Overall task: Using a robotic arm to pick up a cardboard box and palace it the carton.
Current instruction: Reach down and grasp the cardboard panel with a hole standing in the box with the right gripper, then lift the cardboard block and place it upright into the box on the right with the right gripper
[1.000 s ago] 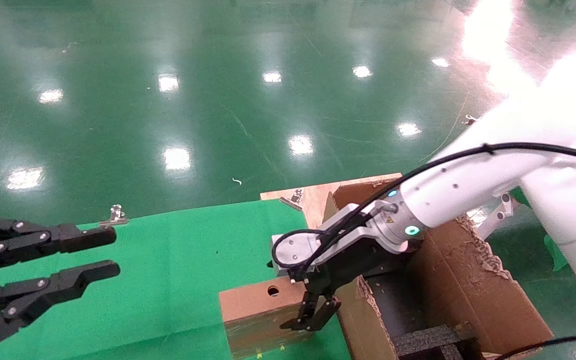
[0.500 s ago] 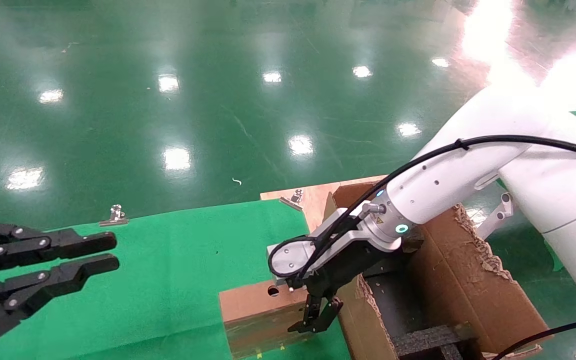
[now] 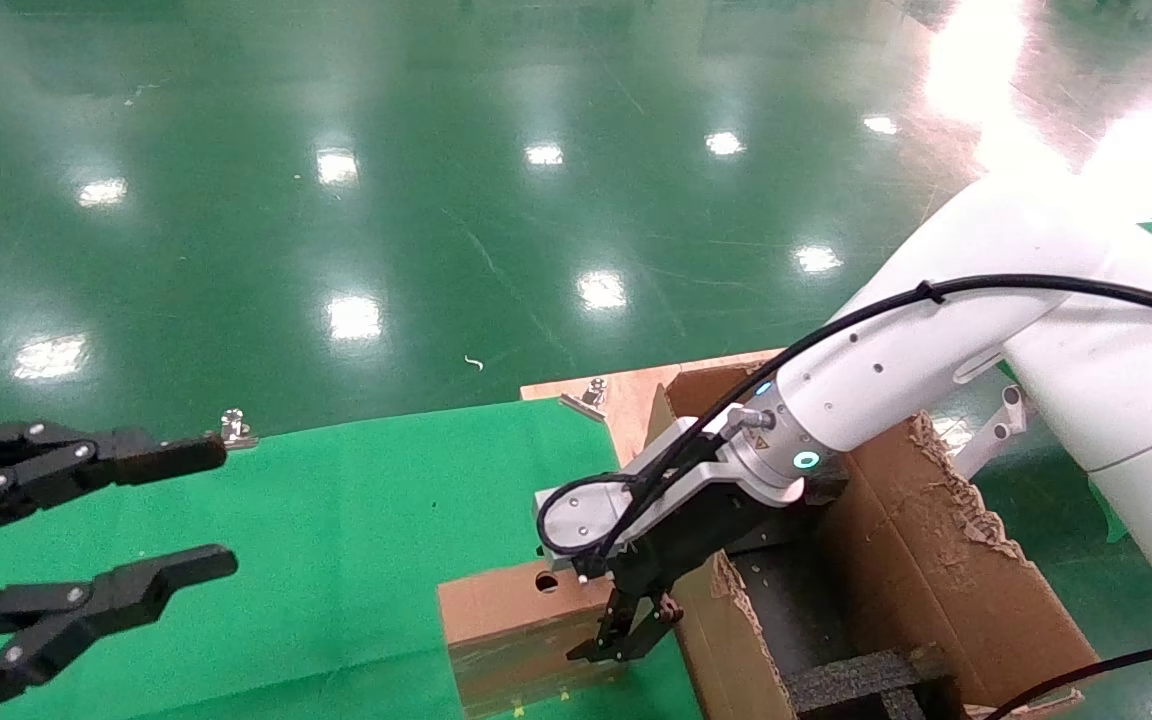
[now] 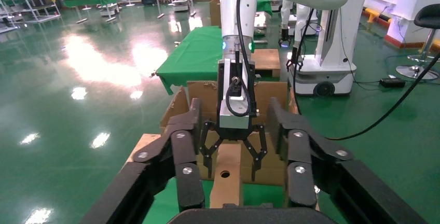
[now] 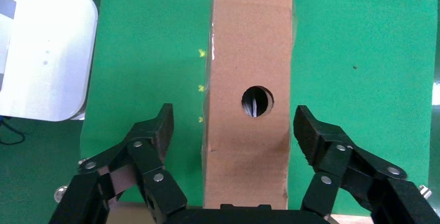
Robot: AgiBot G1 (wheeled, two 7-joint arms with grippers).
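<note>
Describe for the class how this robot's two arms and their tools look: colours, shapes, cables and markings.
The right arm is glossy white, with a green-lit ring, a small yellow warning label, a silver camera block and a looping black cable. Its right tool is black, with slim linkage fingers. The left tool is all black, with two chunky jointed fingers studded with silver screws.

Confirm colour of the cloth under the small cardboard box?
Green cloth, plain, under the brown cardboard box; clearest in the right wrist view.
</note>
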